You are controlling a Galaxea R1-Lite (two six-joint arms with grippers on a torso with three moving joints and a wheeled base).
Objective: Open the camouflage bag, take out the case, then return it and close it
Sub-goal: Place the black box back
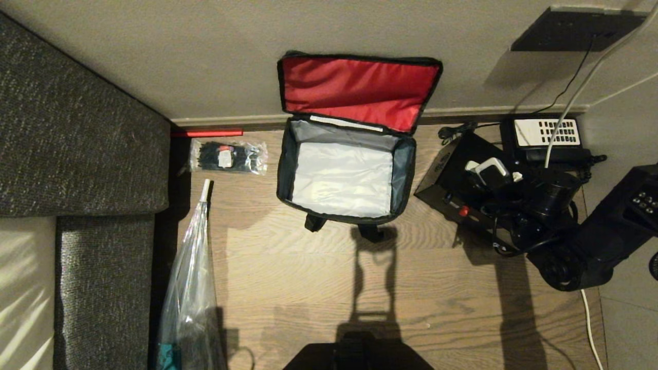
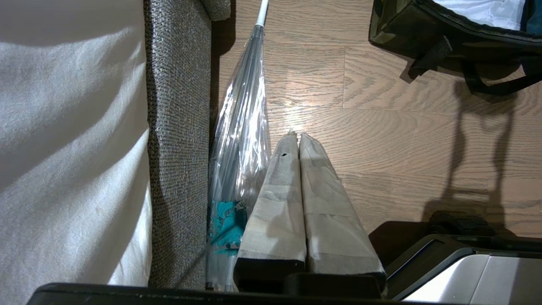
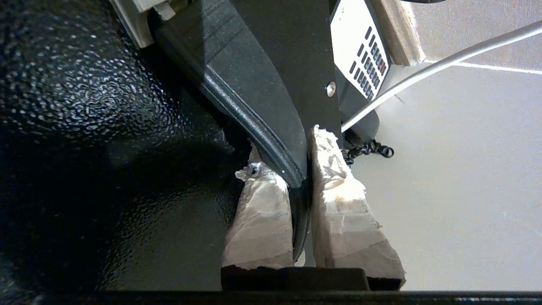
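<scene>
Right gripper jaws clamp the case's handle (camouflage bag open, left jaws together).

The camouflage bag is seen in dark green camouflage with black trim, its lid lined in red and its interior pale grey. The case is black with a small red knob. A black telephone bears a white keypad panel. The floor is patterned in brown wood grain. The sofa is woven in speckled dark grey.
</scene>
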